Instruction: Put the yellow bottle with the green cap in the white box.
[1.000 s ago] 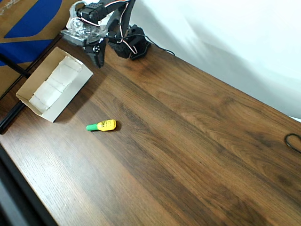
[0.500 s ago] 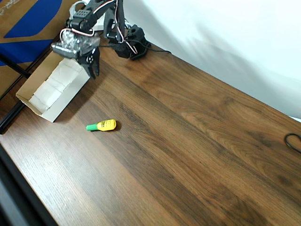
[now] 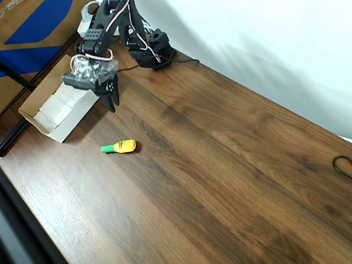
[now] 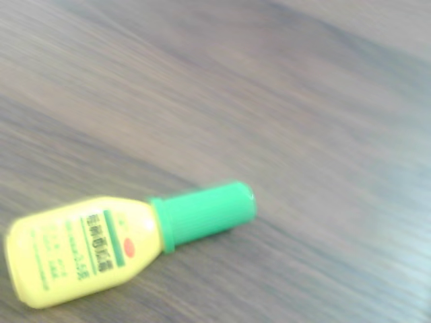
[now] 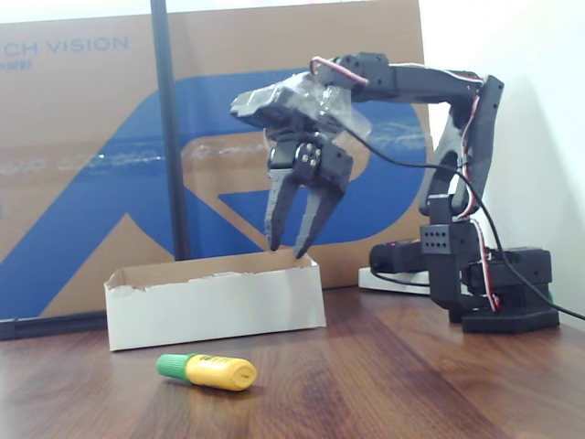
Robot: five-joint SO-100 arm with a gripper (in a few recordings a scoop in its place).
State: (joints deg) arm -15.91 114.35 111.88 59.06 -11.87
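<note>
The yellow bottle with the green cap (image 3: 118,147) lies on its side on the wood table, cap pointing left in the overhead view. In the wrist view the bottle (image 4: 87,249) lies at lower left, slightly blurred, with its cap to the right. My gripper (image 3: 113,102) hangs open in the air beside the right wall of the white box (image 3: 82,114), up-picture from the bottle and apart from it. The fixed view shows the gripper (image 5: 287,247) with fingers spread and nothing between them, above the box (image 5: 215,306). There the bottle (image 5: 208,370) lies in front of the box.
A large brown-and-blue carton (image 5: 91,137) stands behind the box, with a black pole (image 5: 169,128) in front of it. The arm's base (image 3: 154,52) sits at the table's back. A black cable (image 3: 344,165) lies at the right edge. Bare wood stretches right of the bottle.
The arm has swung out from the back. The gripper moved down-picture along the box's right wall, closer to the bottle. Bottle and box have not moved.
</note>
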